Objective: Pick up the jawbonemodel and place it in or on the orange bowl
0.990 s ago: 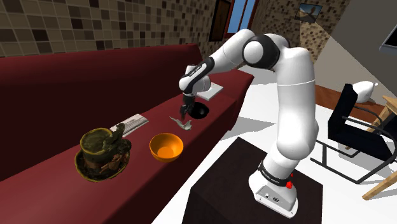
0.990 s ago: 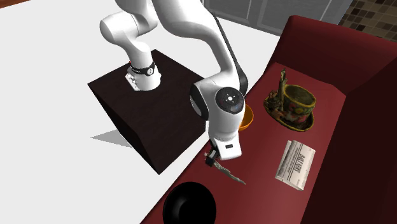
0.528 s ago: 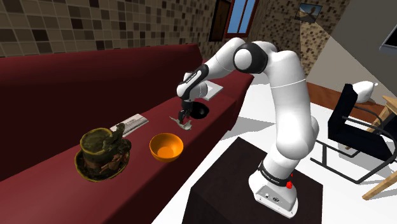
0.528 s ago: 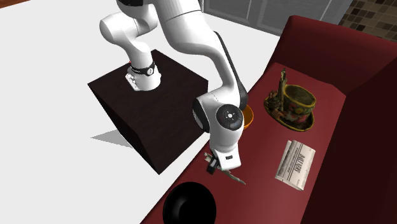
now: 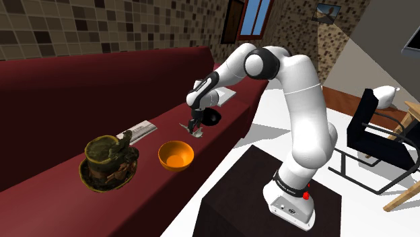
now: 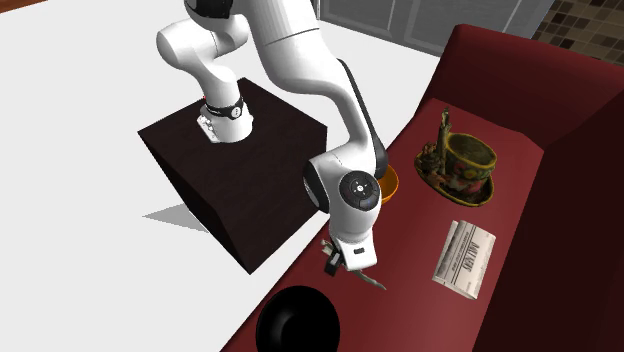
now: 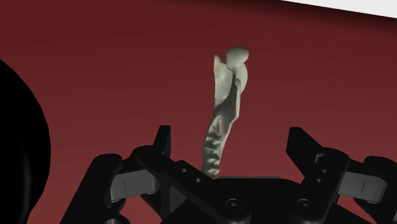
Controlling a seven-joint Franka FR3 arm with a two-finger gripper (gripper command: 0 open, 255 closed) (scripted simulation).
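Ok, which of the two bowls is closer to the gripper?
The black bowl, beside the gripper; the orange bowl sits farther off, toward the hat.

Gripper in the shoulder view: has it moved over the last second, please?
Yes: the gripper has lowered beside the black bowl, toward the jawbone model.

Jawbone model (image 7: 223, 114): pale greyish-white with a faint green cast. Bowl (image 5: 176, 155): orange, brighter inside. Second bowl (image 6: 297, 322): plain black. Hat (image 5: 108, 161): mottled olive and brown. Seat surface (image 5: 40, 195): uniform dark red. Wall (image 5: 81, 27): brown and tan mosaic tiles. Gripper (image 7: 229, 132): black. Arm (image 5: 303, 101): white, dark joints. Stand (image 5: 242, 195): dark brown.
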